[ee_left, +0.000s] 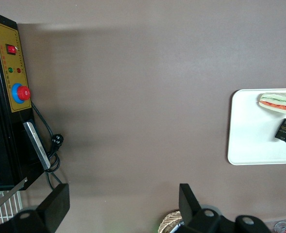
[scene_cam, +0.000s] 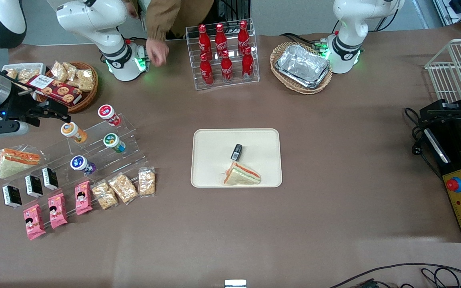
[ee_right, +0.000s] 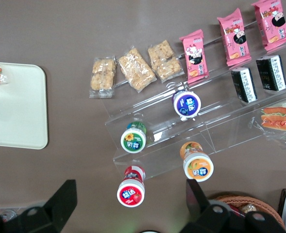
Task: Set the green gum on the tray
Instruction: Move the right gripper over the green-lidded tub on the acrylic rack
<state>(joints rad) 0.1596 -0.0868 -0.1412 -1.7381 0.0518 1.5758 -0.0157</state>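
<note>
The large flat cream-coloured rectangular tray [scene_cam: 210, 140] holds a wrapped triangular sandwich [scene_cam: 241, 175] and, just beside it, a small black packet [scene_cam: 236, 152]. Toward the working arm's end of the table from the tray, a clear stepped acrylic rack [scene_cam: 128, 130] carries the small green-lidded gum bottle [scene_cam: 114, 143] on a middle step, with a red-lidded bottle [scene_cam: 108, 114] farther from the front camera, an orange-lidded bottle [scene_cam: 73, 132] beside it and a blue-lidded bottle [scene_cam: 81, 164] nearer. The black two-finger gripper [scene_cam: 56, 112] hangs released, fingers spread, above the rack's end, apart from the gum.
</note>
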